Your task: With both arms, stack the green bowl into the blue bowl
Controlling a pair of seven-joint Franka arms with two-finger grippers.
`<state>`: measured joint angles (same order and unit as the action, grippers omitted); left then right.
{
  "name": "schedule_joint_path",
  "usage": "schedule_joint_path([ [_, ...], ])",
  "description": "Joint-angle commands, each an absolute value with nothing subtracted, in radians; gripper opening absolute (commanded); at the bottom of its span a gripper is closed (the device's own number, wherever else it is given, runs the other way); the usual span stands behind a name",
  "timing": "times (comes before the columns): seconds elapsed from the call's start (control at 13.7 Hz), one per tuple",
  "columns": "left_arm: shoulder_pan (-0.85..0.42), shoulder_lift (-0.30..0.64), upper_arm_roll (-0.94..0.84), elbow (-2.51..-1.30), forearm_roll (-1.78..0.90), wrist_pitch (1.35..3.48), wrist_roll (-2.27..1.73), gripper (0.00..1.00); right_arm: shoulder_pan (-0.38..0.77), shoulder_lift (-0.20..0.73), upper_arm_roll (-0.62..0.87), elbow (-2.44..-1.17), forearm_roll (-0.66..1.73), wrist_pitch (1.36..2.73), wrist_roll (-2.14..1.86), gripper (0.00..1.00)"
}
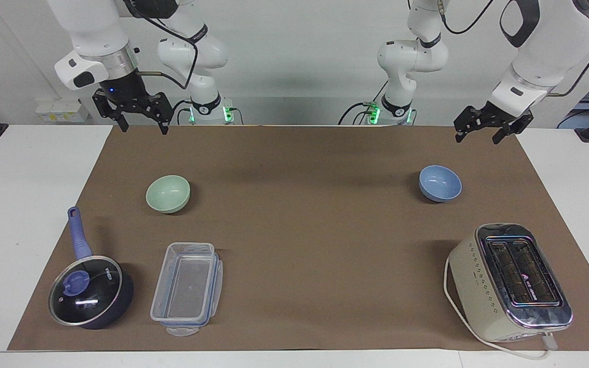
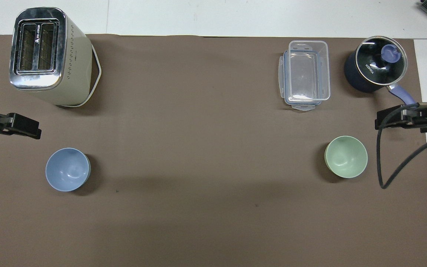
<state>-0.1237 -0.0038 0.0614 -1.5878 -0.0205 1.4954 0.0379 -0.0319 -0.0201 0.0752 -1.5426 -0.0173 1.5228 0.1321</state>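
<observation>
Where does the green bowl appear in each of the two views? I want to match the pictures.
Facing view: the green bowl sits left of centre, above the clear container.
Overhead view: the green bowl sits at the right, below the clear container.
Shared landmark: the lidded saucepan stands beside the clear container, at the right arm's end of the table.

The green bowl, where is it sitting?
The green bowl sits on the brown mat toward the right arm's end, nearer the robots than the clear container.
</observation>
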Motion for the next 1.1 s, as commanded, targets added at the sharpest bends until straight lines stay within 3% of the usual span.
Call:
schedule_joint_path([
  [0.0,-0.12,-0.008,0.058,-1.591,-0.006,1.494,0.032,1.0,-0.044,-0.037,0.081,-1.562,0.002,1.523,0.104,1.0],
  [0.66,-0.097,-0.023,0.06,-1.641,-0.006,1.522,0.067,1.0,-0.046,-0.037,0.08,-1.56,0.0,1.529,0.107,1.0],
  [1.02,-0.031,-0.063,0.061,-1.779,-0.006,1.646,0.152,1.0,-0.046,-0.035,0.08,-1.56,0.0,1.528,0.109,1.0],
])
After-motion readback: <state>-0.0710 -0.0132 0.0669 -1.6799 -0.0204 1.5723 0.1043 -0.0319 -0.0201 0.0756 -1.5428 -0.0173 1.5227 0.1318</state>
